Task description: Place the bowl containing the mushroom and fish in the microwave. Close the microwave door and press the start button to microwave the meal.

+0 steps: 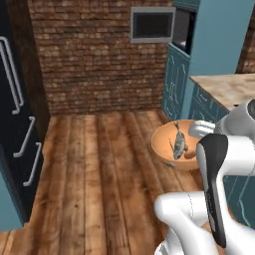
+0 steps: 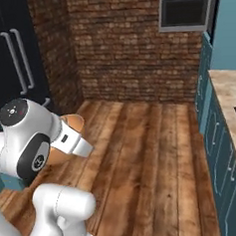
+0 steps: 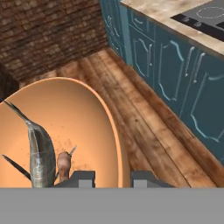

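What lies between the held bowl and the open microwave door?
In the left base view, only bare wood floor and brick wall lie between the bowl and the microwave door.

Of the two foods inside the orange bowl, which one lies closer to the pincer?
The tiny brown mushroom, right beside the pincer fingertips on the smooth orange-tan bowl rim; the slim grey-silver fish lies just beyond it.

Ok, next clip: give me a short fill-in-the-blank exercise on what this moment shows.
1. The hand grips the orange bowl by its ____.
2. In the bowl, a small mushroom lies beside a grey ____.
3. The bowl is carried above the wooden ____.
4. The microwave door on the far side stands ____.

Missing words: rim; fish; floor; open
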